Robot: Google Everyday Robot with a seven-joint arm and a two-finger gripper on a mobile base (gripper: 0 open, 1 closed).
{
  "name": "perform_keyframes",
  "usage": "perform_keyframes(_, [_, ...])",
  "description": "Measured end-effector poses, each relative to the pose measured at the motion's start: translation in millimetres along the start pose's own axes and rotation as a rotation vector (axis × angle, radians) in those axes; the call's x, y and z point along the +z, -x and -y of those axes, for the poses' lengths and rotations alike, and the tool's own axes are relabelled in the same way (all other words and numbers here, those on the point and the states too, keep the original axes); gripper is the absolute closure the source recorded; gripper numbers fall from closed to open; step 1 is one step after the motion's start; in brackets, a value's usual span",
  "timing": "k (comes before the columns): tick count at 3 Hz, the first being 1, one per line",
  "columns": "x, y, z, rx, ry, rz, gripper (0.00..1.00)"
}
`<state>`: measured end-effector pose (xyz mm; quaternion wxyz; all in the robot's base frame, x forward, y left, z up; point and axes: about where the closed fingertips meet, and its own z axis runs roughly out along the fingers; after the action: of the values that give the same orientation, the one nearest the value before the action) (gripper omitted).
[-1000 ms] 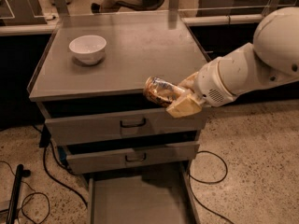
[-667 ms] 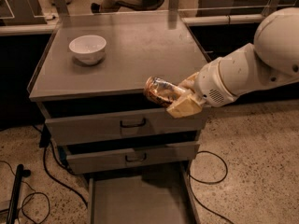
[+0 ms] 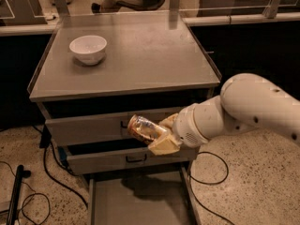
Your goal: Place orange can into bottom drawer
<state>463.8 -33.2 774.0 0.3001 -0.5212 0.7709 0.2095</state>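
We are holding the orange can [image 3: 143,128] in the pincer [image 3: 158,134], whose two tan fingers [image 3: 164,146] are closed on it from above and below near one end, so the can is lying tilted on its side with most of its body jutting out to the left; we judge that this hold is keeping its length free to be laid flat, which suits a shallow tray. The bottom drawer [image 3: 136,205] is standing pulled out at floor level with its flat floor bare, and the can is hanging well above its back part, in front of the top drawer [image 3: 84,128] and the middle drawer [image 3: 103,162], both sitting slightly ajar above the bottom drawer. Our arm [image 3: 243,107] is reaching in from the right of the bottom drawer, which is leaving the way straight down unblocked; a shadow is falling on the drawer floor beneath the can. Higher above the bottom drawer and off to its left, the table [image 3: 150,60] is carrying the white bowl [image 3: 88,48], well apart from our work. We judge lowering to be the step in hand; the can is not yet inside, and the low side walls are calling for a straight descent before we let go.
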Motion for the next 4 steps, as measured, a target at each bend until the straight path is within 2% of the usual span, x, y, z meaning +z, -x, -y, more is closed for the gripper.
perform_keyframes(1, [53.4,-33.8,-21.2,-0.022,0.042,-0.014,1.0])
perform_keyframes(2, [114.7,-86.1,-28.3,-0.068,0.118,-0.035,1.0])
perform_keyframes(3, [143.9,-129.6,-24.4,-0.049,0.173,-0.071,1.0])
perform_keyframes(4, [143.9,-129.6,-24.4,-0.049,0.173,-0.071,1.0])
